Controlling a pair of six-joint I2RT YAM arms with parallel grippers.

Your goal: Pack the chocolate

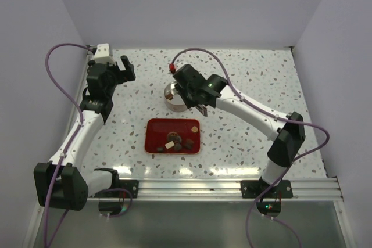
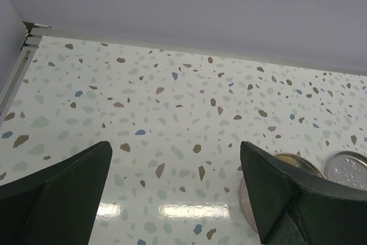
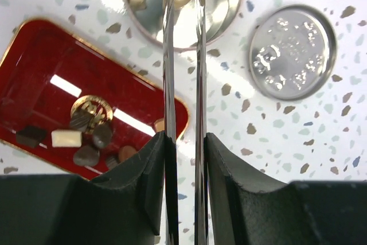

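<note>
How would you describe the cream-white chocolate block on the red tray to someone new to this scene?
On the speckled white table lies a flat red rectangular tray. In the cluster at its near edge sits the cream-white chocolate block, a pale piece among darker brown pieces.

Chocolate on tray — tin behind it, lid beside tin.

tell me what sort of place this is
Likely a robotics lab test cell: plain white walls box in a speckled tabletop, a left arm and right arm are bolted to a metal rail at its near edge, with a red tray of chocolates between.
</note>
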